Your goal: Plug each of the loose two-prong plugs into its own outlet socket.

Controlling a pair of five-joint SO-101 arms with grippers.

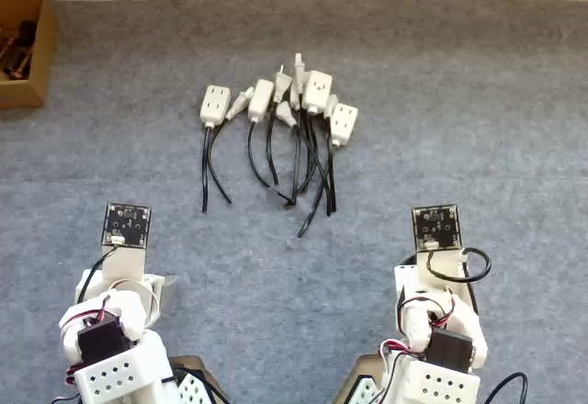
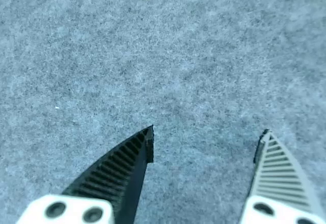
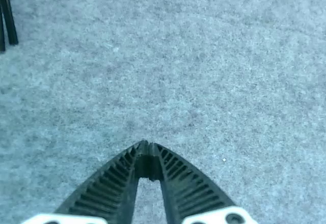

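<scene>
Count: we make out three blocky white sockets. The first socket (image 1: pixel 214 106) sits apart on the left arm's side of the pile, while the second socket (image 1: pixel 317 92) and third socket (image 1: pixel 343 124) sit just beside each other on the right arm's side. A longer white body (image 1: pixel 262 99) lies between them, and we can't tell if it's a socket or a plug. At least four small white plugs (image 1: pixel 282 83) are bunched among the sockets, all lying loose; the exact number is unclear in the clutter. The black cords (image 1: pixel 303 165) are tangled and trail back toward the arms, and we can't count them. There is one cardboard box (image 1: pixel 23 50), far ahead of the left pincer and outboard of it. The whole pile lies on the grey felt tabletop (image 1: pixel 478 101), well ahead of both pincers and between their lines. Pose: there are two arms. The left arm (image 1: pixel 110 331) and right arm (image 1: pixel 436 321) are both folded back low at the near edge, wrists aimed down at the felt. The left pincer (image 2: pixel 206 135) is spread wide, one black finger (image 2: pixel 127 168) and one white finger (image 2: pixel 277 168), gripping nothing. The right pincer (image 3: pixel 149 155) has its tips pressed together, also gripping nothing. A couple of cord ends (image 3: pixel 7 15) lie ahead of it, toward the inboard side.
</scene>
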